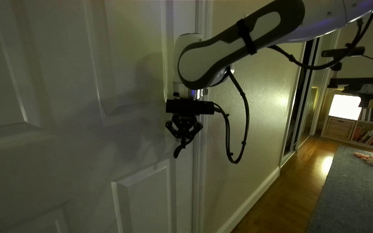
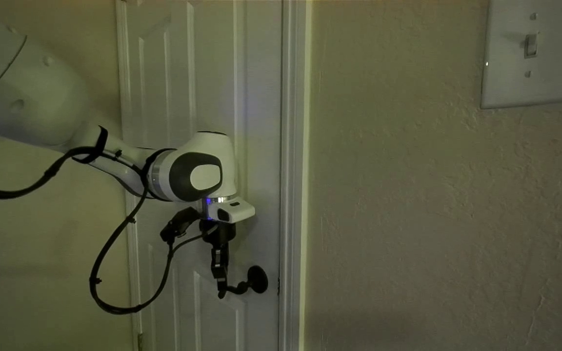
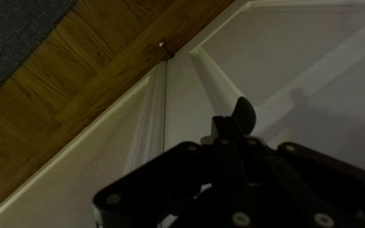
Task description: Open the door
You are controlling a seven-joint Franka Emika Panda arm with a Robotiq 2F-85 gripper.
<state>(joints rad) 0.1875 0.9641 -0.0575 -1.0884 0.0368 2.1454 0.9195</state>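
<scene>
1. The white panelled door [image 1: 76, 139] is standing slightly ajar in its white frame [image 2: 291, 170], showing in all three views.
2. Its dark lever handle [image 2: 254, 280] is sticking out near the door edge beside the frame.
3. The fingers [image 2: 219, 265] are pointing downward with their tips together, meeting the handle; whether they are pinching it or only lying against it, one cannot tell.
4. In the wrist view, the handle's rounded end is poking out past the fingers.
5. A black camera [image 1: 189, 106] is sitting just above the fingers, and a black cable [image 1: 247, 121] is looping beside it.
6. The white and dark arm [image 1: 206, 64] is reaching toward the door in both exterior views.
7. A switch plate [image 2: 534, 90] is sitting on the textured wall [image 2: 398, 195], apart from the frame.
8. Farther out, a grey rug [image 1: 348, 187] is lying on the wooden floor [image 1: 283, 194].
</scene>
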